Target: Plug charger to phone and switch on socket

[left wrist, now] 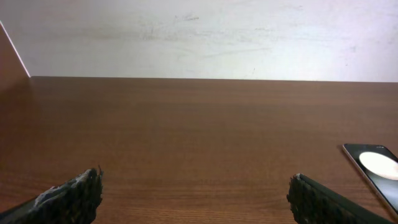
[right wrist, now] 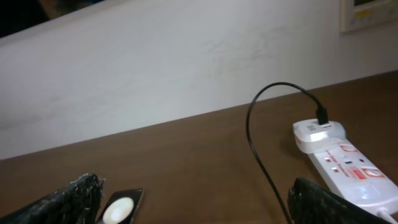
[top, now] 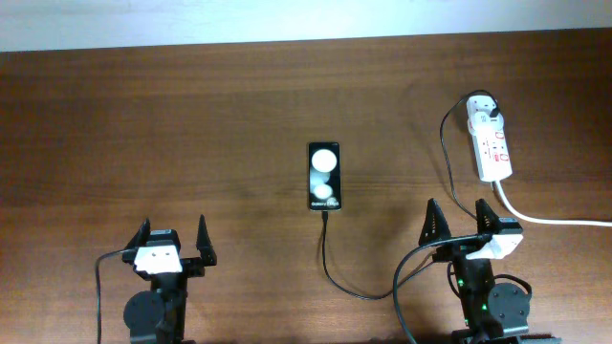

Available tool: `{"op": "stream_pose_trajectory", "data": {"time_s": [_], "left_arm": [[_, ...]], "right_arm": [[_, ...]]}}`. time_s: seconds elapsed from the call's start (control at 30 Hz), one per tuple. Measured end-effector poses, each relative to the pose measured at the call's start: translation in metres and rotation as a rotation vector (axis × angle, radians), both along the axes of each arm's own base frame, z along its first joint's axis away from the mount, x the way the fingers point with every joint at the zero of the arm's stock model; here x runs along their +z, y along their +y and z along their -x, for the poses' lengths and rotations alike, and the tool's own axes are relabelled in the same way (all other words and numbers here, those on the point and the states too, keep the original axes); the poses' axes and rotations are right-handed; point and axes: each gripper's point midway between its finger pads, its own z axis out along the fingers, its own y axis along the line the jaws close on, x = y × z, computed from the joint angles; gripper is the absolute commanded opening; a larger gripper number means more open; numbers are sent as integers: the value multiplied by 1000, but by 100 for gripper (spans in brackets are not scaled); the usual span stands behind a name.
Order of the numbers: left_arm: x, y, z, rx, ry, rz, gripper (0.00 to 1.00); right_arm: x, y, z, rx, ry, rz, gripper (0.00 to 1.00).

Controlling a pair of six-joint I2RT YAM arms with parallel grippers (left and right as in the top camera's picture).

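Note:
The black phone (top: 323,177) lies flat at mid-table, two white round shapes on its face. The thin black charger cable (top: 335,277) runs from the phone's near end, loops toward the right arm and up to a white adapter (top: 483,111) plugged into the white power strip (top: 493,145). My left gripper (top: 173,237) is open and empty, left of the phone. My right gripper (top: 458,221) is open and empty, between phone and strip. In the left wrist view the phone (left wrist: 374,167) is at the right edge. The right wrist view shows phone (right wrist: 121,209), cable (right wrist: 258,149), strip (right wrist: 348,171).
The power strip's thick white cord (top: 555,220) runs off the right edge. A pale wall (top: 287,19) borders the table's far edge. The arms' own black cables hang near the front edge by each base.

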Motion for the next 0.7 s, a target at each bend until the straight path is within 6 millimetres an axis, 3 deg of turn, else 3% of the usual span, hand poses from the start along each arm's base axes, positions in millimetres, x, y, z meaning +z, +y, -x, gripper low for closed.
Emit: {"op": "stream_pose_trajectory", "data": {"time_s": [0.1, 0.7], "left_arm": [[0, 0, 0, 0, 0, 0, 99], [0, 0, 0, 0, 0, 0, 99]], "right_arm": [[-17, -1, 0, -3, 70, 6, 99], [-25, 2, 1, 15, 94, 83, 99]]}}
